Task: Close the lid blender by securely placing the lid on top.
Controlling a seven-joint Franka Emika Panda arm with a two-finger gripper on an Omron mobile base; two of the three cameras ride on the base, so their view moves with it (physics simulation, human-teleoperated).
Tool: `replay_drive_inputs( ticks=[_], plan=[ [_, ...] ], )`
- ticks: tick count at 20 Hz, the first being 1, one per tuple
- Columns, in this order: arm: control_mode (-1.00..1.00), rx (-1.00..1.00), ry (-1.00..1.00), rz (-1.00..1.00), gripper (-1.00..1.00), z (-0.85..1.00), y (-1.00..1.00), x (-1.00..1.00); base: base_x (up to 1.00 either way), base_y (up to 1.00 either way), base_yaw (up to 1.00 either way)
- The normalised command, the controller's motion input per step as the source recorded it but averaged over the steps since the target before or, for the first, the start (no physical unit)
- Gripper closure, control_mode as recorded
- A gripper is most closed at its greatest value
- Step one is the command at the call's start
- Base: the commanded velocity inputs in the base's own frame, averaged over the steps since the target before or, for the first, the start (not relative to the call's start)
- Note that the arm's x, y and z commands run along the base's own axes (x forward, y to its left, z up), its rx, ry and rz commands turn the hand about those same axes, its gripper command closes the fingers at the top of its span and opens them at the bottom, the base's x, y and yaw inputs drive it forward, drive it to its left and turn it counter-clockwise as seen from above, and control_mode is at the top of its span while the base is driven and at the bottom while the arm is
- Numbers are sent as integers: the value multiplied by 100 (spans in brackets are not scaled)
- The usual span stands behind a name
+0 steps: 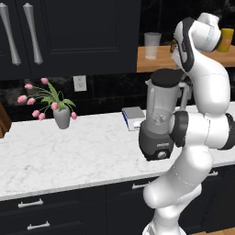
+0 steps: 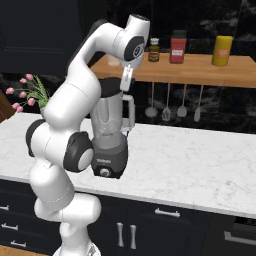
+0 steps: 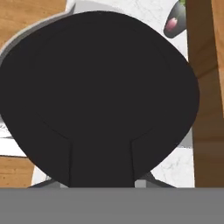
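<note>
On the white marble counter, the blender stands near the front edge with the arm wrapped round its right side. The lid rests on top of the jar, and in the hand view it sits off-centre, the rim showing past its upper-left edge, the tab pointing down toward the gripper, whose fingers look pinched together on that tab (the tips themselves are hard to make out). To seat it well, I judge the hand should centre it, press straight down and release only once the disc lies level. Behind the jar the wooden shelf hangs close above, crowding the wrist; it carries a clear tumbler, a small brown bottle, a red jar and a yellow cup. Left stands a vase of tulips; a small book lies beside the base.
</note>
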Motion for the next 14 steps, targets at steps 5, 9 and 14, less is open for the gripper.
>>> replay_drive_inputs(
  ticks=[5, 9, 14],
  plan=[
    [-100, 0, 0, 0, 100, 0, 20, -4, 0, 0, 0],
    [-100, 0, -1, 0, 100, -1, 35, -4, 0, 0, 0],
    [-100, 0, 0, 0, 100, -4, 25, 0, 0, 0, 0]
  ],
)
